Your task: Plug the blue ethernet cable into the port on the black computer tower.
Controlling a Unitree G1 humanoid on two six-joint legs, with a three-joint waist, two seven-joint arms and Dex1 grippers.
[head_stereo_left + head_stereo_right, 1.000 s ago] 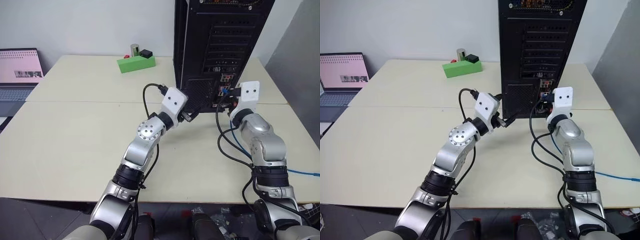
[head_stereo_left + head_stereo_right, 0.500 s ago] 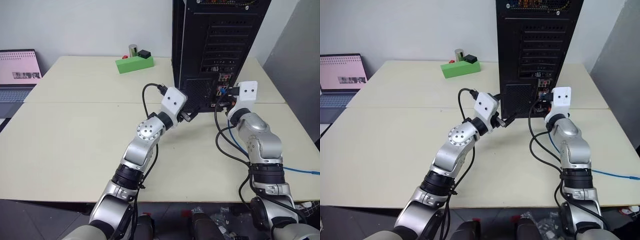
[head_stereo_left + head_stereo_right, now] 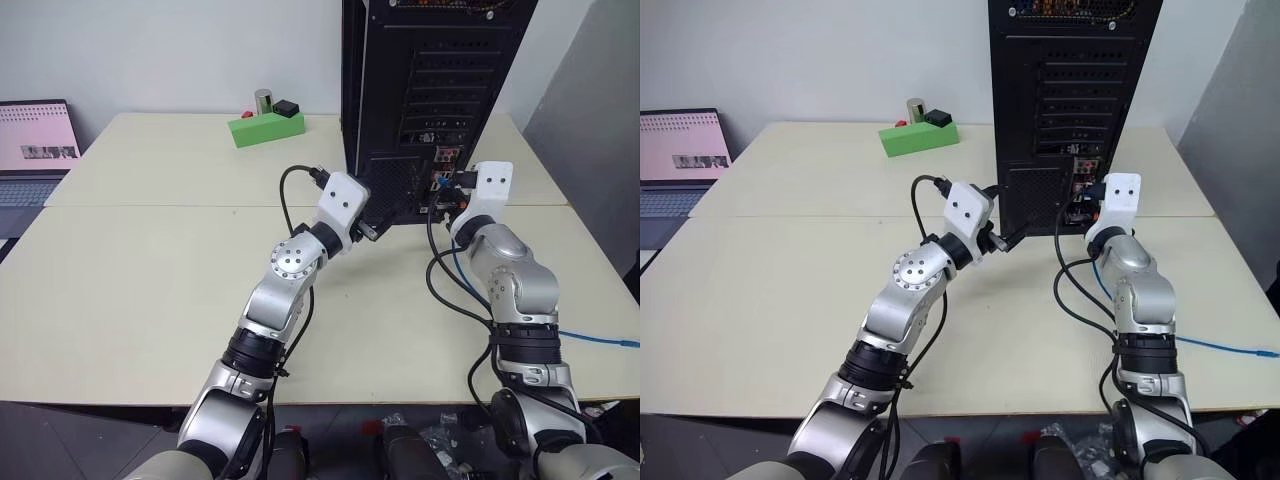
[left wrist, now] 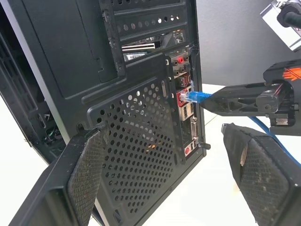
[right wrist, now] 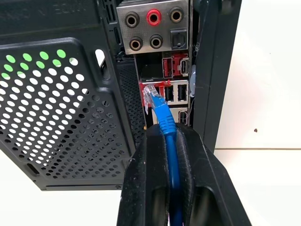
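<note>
Cable plug meeting the tower's rear panel.
Your right gripper (image 5: 164, 141) is pinching the blue ethernet cable (image 5: 165, 123) between closed fingers, its clear plug reaching just ahead to the port (image 5: 149, 92) on the black computer tower (image 3: 1070, 100), standing on the desk (image 3: 790, 270). Your left gripper (image 4: 164, 174) is gaping wide, empty, beside the mesh grille (image 4: 136, 141).

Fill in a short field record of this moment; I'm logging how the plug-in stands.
tower: black computer tower upright on the table, rear panel facing the robot
cable: blue ethernet cable clamped in the right pincer
plug: clear tip at the port, not visibly seated
left pincer: open, short of the tower's mesh grille, holding nothing
</note>
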